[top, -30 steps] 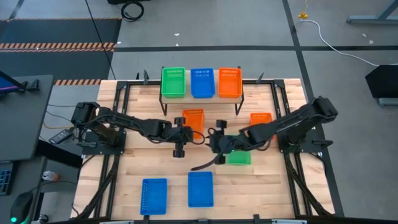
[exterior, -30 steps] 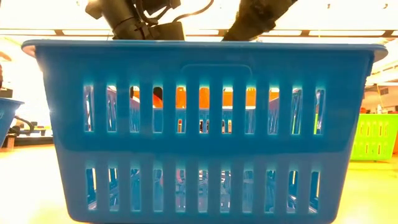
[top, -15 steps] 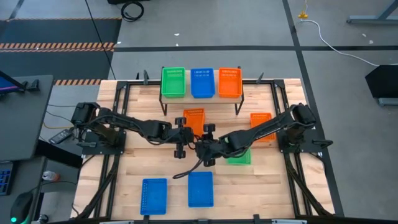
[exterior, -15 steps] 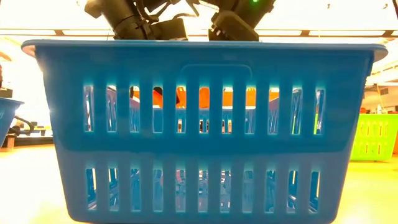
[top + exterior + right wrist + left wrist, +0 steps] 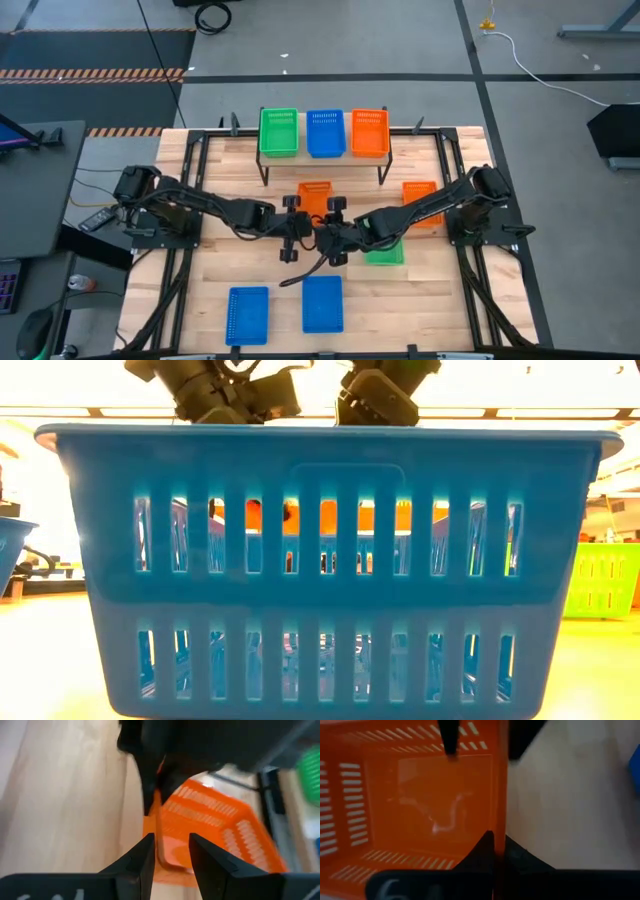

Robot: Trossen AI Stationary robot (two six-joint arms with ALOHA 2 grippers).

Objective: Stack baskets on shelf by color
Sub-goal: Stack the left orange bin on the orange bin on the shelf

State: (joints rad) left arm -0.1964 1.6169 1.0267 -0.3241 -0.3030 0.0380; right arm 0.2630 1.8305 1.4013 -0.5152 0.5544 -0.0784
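Note:
An orange basket [image 5: 314,196] sits at the table's middle, just near of the shelf [image 5: 323,155]. My left gripper [image 5: 303,218] comes from the left and is shut on its near wall. My right gripper [image 5: 325,222] comes from the right and is open. Its fingers [image 5: 145,855] stand on either side of the same wall's other end [image 5: 161,847]. A green [image 5: 279,131], a blue [image 5: 324,132] and an orange basket [image 5: 369,131] stand side by side on the shelf. Another orange basket [image 5: 420,196] and a green one [image 5: 386,252] rest on the table to the right. My left gripper holds the orange basket by its near wall [image 5: 499,827], at the wall's left end. One finger [image 5: 482,851] is inside the basket and one [image 5: 522,857] outside, pinching the wall. The fingers slant down from the table's left, along the wall. Whether the basket's bottom is off the table does not show.
Two blue baskets [image 5: 248,314] [image 5: 322,303] lie near the table's near edge; one fills the low view [image 5: 325,560]. The right arm crosses above the green basket. Bare wood lies between the grippers and the blue baskets.
My right gripper has swung toward the table's left, from above the green basket to the orange basket's near wall, then stayed. My left gripper has shifted a little toward the near edge, and the orange basket has come with it.

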